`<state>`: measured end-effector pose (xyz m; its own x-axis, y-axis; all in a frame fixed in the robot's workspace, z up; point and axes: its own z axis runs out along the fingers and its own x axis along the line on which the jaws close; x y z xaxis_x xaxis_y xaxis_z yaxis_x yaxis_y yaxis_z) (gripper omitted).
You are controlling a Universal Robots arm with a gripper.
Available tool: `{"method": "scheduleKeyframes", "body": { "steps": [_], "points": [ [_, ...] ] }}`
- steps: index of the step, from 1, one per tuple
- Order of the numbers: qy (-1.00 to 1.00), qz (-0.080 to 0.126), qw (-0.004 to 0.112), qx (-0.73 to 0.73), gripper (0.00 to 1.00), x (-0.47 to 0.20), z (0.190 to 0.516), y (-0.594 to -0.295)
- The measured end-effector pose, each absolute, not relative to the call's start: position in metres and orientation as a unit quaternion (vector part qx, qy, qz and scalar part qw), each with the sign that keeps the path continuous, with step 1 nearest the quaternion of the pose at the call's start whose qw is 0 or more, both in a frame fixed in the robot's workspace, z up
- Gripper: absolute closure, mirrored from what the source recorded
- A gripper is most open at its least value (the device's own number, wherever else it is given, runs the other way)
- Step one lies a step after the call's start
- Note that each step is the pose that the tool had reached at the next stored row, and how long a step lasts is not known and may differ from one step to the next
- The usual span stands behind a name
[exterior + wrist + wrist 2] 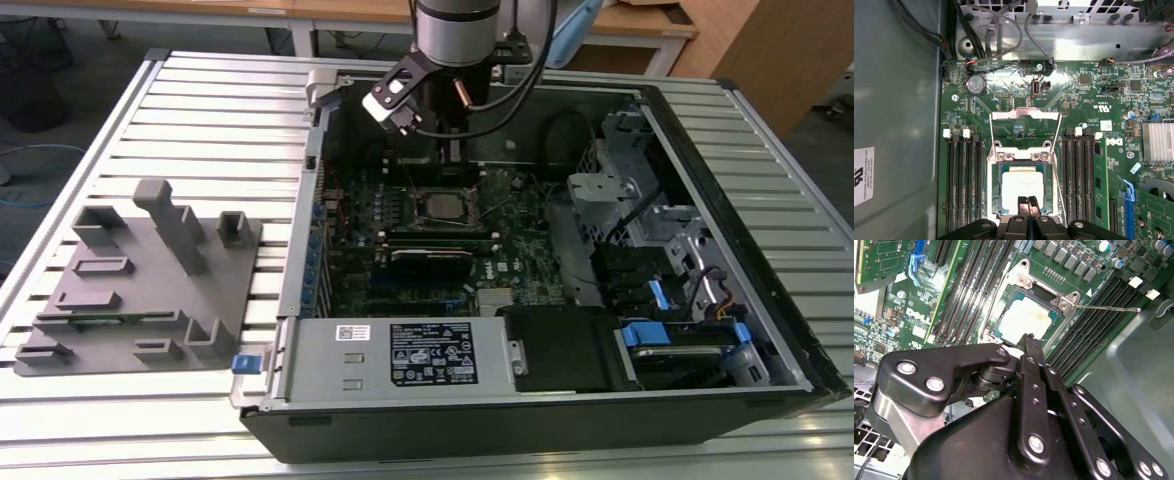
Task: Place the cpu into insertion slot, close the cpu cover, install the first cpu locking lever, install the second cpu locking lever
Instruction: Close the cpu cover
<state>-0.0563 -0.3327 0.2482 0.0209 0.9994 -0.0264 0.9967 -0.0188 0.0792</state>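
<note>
- The cpu (1021, 181) is seen lying flat in the insertion slot (1000, 192), its pale metal top facing up; in the second wrist view the cpu (1026, 317) is framed by the socket's dark rim.
- The insertion slot is set near the middle of the green circuit board (1004, 85), between two banks of long black memory slots (961, 185).
- The cpu cover (1025, 115) is swung up and open, clear of the socket, and bare board is seen through its window.
- A thin locking lever (1104, 307) is seen sticking out sideways from a corner of the socket, unlatched.
- The gripper (1028, 206) is positioned over one edge of the cpu, with its jaws pressed together and nothing seen between them; whether the tips touch the chip cannot be told.
- In the exterior view the arm (454, 30) is lowered into the open computer case (534, 420), which lies on a slatted table (200, 100).
- A grey fixture (134, 280) is placed near the table's edge on the exterior view's left, apart from the case.
</note>
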Motion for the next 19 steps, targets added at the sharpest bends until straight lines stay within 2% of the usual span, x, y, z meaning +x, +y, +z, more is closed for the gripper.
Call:
{"method": "scheduleKeyframes", "body": {
  "steps": [19],
  "points": [
    [0.699,0.019,0.038,0.713,0.89,-0.0563,0.2553,-0.3327]
  ]
}}
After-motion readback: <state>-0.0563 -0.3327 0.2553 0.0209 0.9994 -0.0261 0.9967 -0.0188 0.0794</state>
